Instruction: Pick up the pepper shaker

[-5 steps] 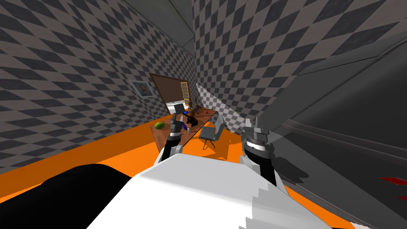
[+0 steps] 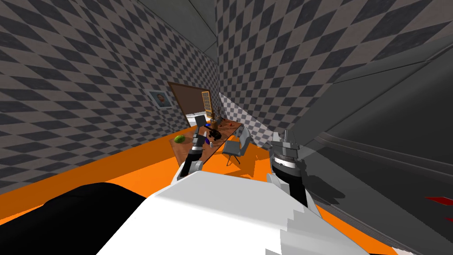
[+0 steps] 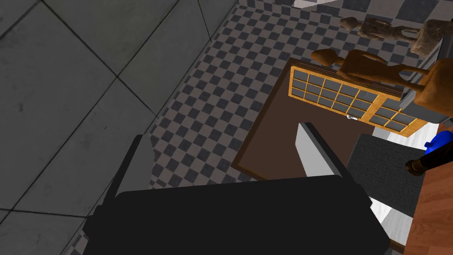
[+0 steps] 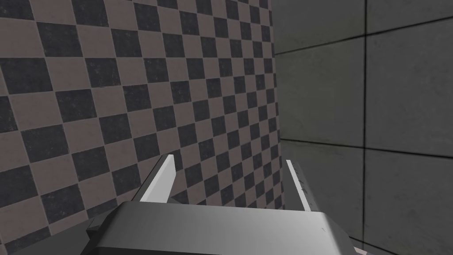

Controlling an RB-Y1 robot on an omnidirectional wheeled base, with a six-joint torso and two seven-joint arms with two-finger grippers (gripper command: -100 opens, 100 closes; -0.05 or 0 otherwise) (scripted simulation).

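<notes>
This looks like a lived-in room of a house. It has checkered walls (image 2: 88, 66) and an orange floor (image 2: 132, 164). A framed portrait (image 2: 160, 99) hangs left of centre beside a glazed wooden door (image 2: 205, 102). Mid-frame stands a wooden desk (image 2: 177, 149) with a grey chair (image 2: 234, 146) and carved figurines (image 3: 367, 66).

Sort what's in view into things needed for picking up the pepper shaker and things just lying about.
Needed: wooden table; pepper shaker, the small pale piece near its edge; left gripper, open, near the table.

Lying about: green round fruit; brown figurines; grey chair; framed picture; right gripper, open, away from the table.
</notes>
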